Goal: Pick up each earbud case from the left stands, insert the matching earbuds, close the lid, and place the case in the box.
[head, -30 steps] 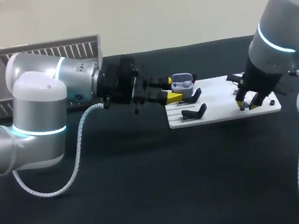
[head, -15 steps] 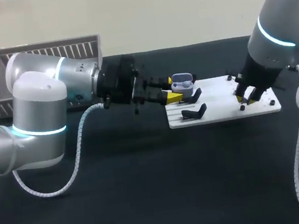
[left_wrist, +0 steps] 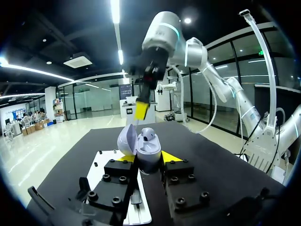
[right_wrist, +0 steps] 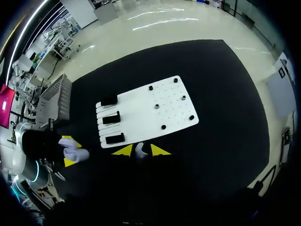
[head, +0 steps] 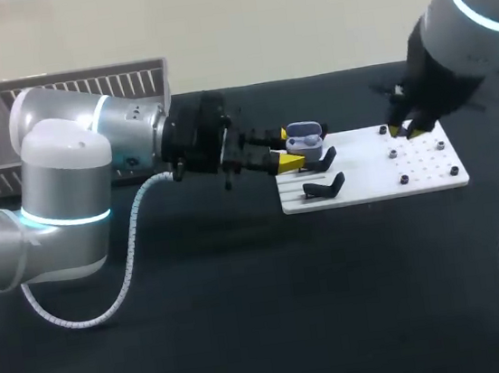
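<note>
**A:** Left wrist view first. The earbud case [left_wrist: 149, 153] is clamped between both fingers of the left end effector [left_wrist: 148, 158]. Its lid [left_wrist: 126, 140] is tipped open to one side.

**B:** In the head view it hangs just above centre frame, over the left end of the white board [head: 373, 188] with the black stands [head: 322, 187] under it. Where's the matching piece?

**A:** With the right end effector [head: 404, 130], at the upper right of the frame above the board's far edge. The right wrist view shows a small pale earbud [right_wrist: 140, 150] pinched between its fingers, which are set narrow.

**B:** That pinch is my first worry. The earbud is tiny and rounded, so it could twist or slip on the way across. Then it drops onto the board or the black tabletop [head: 248, 323].

**A:** Agreed. If it arrives tilted, I doubt it will seat. Pressing harder would likely just push the case askew in the left fingers.

**B:** The lid is a hazard too. It stands right beside the opening, and a descending finger could catch it and knock it shut.

**A:** And the left fingers hug the case closely, which leaves little room. A small aiming error could bring the two end effectors into contact.

**B:** The basket [head: 82, 84], upper left, is well apart from all this, so I see no danger there yet.
</note>
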Robot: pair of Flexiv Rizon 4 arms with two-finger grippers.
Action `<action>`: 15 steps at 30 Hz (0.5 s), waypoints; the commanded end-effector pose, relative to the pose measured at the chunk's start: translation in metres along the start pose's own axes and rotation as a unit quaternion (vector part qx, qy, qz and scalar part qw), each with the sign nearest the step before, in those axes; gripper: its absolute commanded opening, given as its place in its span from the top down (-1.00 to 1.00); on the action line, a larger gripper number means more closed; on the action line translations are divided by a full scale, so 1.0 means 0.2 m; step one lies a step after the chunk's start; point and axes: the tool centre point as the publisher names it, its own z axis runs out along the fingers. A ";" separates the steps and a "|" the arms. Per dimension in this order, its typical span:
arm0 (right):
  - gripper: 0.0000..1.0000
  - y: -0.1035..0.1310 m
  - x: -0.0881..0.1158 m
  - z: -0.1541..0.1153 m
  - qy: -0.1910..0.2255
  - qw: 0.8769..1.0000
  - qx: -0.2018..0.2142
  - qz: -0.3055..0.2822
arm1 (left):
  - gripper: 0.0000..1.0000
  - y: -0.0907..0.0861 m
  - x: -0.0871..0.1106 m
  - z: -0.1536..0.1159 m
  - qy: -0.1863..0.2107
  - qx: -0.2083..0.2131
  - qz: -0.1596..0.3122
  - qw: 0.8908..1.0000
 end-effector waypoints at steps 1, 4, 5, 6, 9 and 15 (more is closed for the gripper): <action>1.00 0.10 0.02 -0.22 0.020 1.000 0.005 -0.022 | 1.00 0.00 0.00 0.00 -0.001 -0.001 0.001 1.000; 1.00 0.18 0.04 -0.27 0.036 0.998 -0.003 -0.050 | 1.00 0.00 0.00 0.00 -0.001 -0.001 0.001 1.000; 1.00 0.21 0.04 -0.28 0.039 0.998 -0.005 -0.058 | 1.00 0.00 0.00 0.00 -0.001 -0.001 0.001 1.000; 1.00 0.24 0.05 -0.29 0.042 0.997 -0.005 -0.068 | 1.00 0.00 0.00 0.00 -0.001 -0.001 0.001 1.000; 1.00 0.31 0.05 -0.31 0.057 0.994 -0.017 -0.095 | 1.00 0.00 0.00 0.00 -0.001 -0.001 0.001 1.000; 1.00 0.46 0.08 -0.26 0.072 0.984 -0.001 -0.162 | 1.00 0.00 0.00 0.00 -0.001 -0.001 0.001 1.000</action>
